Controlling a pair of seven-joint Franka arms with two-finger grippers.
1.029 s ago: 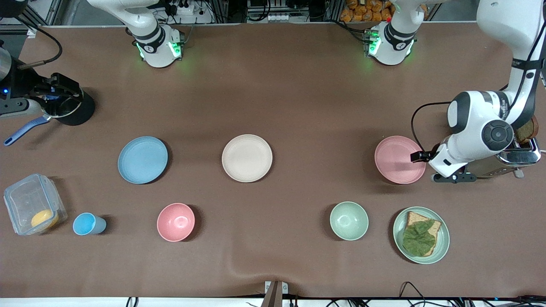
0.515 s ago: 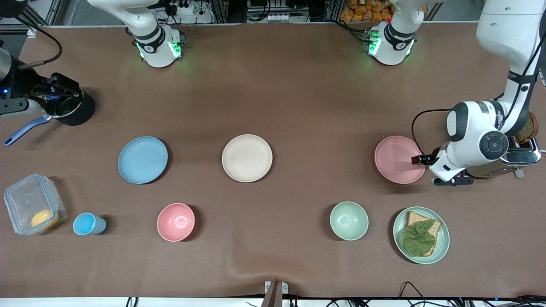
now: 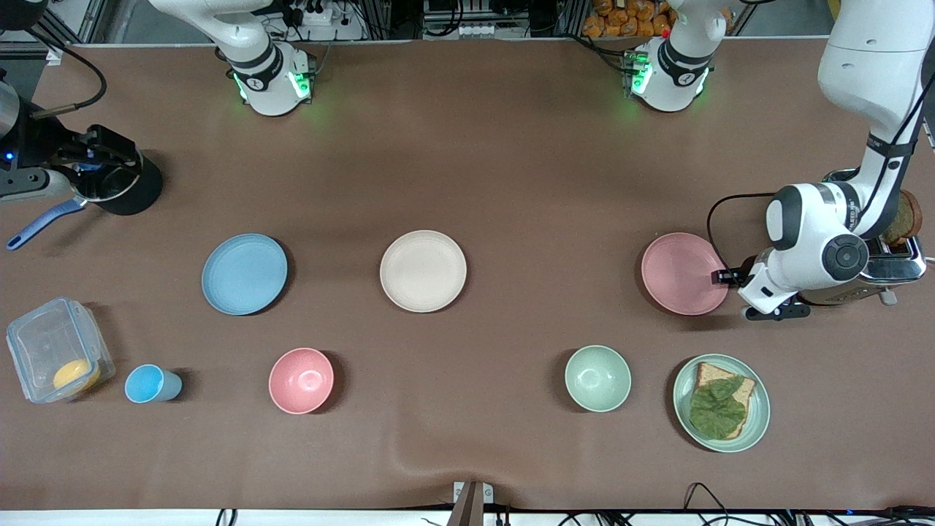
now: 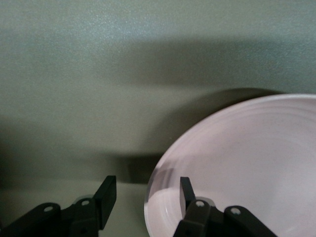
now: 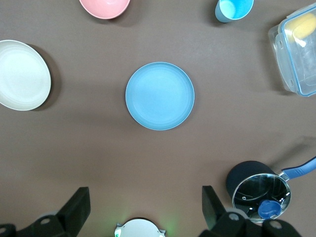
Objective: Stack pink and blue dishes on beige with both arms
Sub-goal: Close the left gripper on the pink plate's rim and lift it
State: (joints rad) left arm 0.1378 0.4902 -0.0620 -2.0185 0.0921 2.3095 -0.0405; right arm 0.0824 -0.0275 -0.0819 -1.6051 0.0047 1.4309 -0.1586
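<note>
The pink plate (image 3: pixel 679 274) lies flat on the brown table toward the left arm's end. My left gripper (image 3: pixel 721 277) is low at the rim of this pink plate (image 4: pixel 247 163). This left gripper (image 4: pixel 148 190) is open, one finger over the plate's inner edge and the other outside the rim. The beige plate (image 3: pixel 423 271) sits mid-table and the blue plate (image 3: pixel 245 274) lies toward the right arm's end. My right gripper (image 5: pixel 145 197) hangs open high over the table near its base, with the blue plate (image 5: pixel 159 96) and beside it the beige plate (image 5: pixel 22 74) below.
A toaster (image 3: pixel 887 267) stands just beside the left wrist. Nearer the front camera are a green plate with bread and a leaf (image 3: pixel 756 424), a green bowl (image 3: pixel 597 378), a pink bowl (image 3: pixel 301 380), a blue cup (image 3: pixel 150 384) and a clear container (image 3: pixel 58 349). A pot (image 3: pixel 109 183) sits at the right arm's end.
The left gripper's fingers have drawn closer together around the pink plate's rim, and its wrist has shifted slightly. The right arm has not moved.
</note>
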